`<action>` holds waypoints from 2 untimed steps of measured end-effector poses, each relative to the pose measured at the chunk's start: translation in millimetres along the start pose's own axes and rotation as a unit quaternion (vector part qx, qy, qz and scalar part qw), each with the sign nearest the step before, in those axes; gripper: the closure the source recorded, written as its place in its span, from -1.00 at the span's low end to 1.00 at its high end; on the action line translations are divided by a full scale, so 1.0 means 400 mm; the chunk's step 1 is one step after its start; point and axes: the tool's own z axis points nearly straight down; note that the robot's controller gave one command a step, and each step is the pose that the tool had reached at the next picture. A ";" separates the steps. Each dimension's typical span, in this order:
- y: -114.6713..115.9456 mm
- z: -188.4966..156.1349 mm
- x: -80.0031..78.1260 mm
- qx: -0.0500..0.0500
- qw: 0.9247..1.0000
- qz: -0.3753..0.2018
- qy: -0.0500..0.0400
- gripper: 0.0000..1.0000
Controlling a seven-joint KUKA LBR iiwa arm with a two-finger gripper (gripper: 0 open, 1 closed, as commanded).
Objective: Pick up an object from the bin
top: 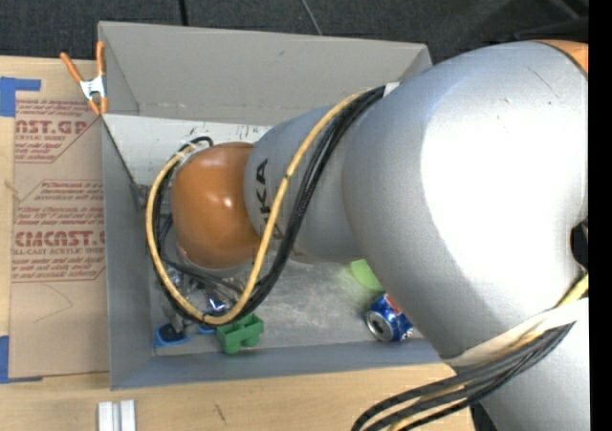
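Silver-grey rounded arm point(459, 209) fills the right, its orange dome cover point(215, 204) low over the left half of the grey metal bin point(258, 56), mostly hiding the gripper point(194, 300), so I cannot tell how wide it stands. Nearest it, by the near wall, lie 2 things: a bright green plastic block point(239, 334), long axis along that wall, and a small blue piece point(170, 334) left of it. Further right a crushed blue-and-white can point(390, 320) lies on its side, silver top pointing left.
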 end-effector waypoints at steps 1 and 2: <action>-0.002 0.000 -0.023 0.000 1.000 -0.017 0.000 1.00; -0.002 0.000 -0.023 0.000 1.000 -0.017 0.000 -1.00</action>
